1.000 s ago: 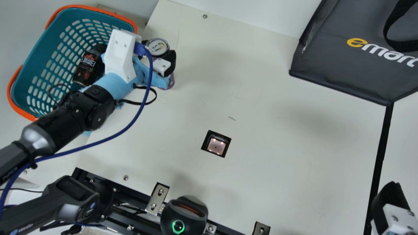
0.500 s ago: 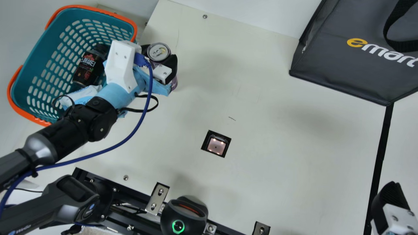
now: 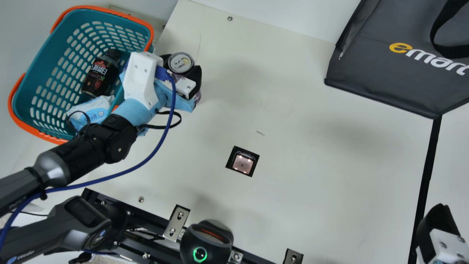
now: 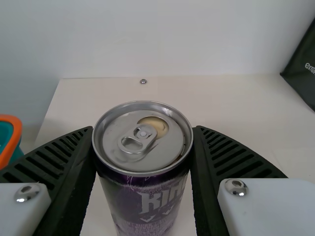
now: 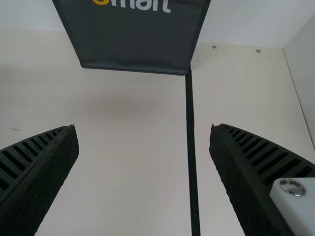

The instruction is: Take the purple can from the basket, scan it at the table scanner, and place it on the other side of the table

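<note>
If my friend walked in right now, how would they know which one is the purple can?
Find the teal basket with the orange rim, then look just outside it, at the left arm's black ribbed fingers. The purple can is squeezed between them. It has a silver pull-tab lid, unlike the dark bottle and blue-and-white packet inside the basket.

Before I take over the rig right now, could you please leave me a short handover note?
Left gripper: closed on the purple can, held upright.
Right gripper: open and empty, at the table's right side.
Places: can beside the basket; table scanner near mid-table.
Done: can is out of the basket.
Left, as I judge it: scan it, then set it down on the other side, probably the dark bag's side.
</note>
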Controlling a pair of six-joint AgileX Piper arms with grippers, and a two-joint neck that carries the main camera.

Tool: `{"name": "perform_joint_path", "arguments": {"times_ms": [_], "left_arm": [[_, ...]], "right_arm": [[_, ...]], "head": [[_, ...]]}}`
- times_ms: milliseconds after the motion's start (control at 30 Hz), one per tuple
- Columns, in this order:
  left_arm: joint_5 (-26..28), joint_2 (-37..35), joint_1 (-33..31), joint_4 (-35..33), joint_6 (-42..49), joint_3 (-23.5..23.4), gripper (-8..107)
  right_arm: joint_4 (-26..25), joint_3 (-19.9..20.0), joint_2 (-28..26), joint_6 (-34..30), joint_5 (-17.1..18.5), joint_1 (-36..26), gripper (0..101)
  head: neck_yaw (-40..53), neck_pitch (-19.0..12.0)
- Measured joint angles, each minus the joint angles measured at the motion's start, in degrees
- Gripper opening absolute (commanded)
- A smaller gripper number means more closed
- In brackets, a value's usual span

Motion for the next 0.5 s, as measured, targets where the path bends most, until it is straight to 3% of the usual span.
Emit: {"name": "perform_joint_path", "arguments": {"times_ms": [500], "left_arm": [[0.6,0.7,0.4,-0.1,0.5,-0.1,62]], "right_arm": [[0.0,0.0,0.0,0.0,0.0,0.0,95]], "head": [[0.0,0.0]]}}
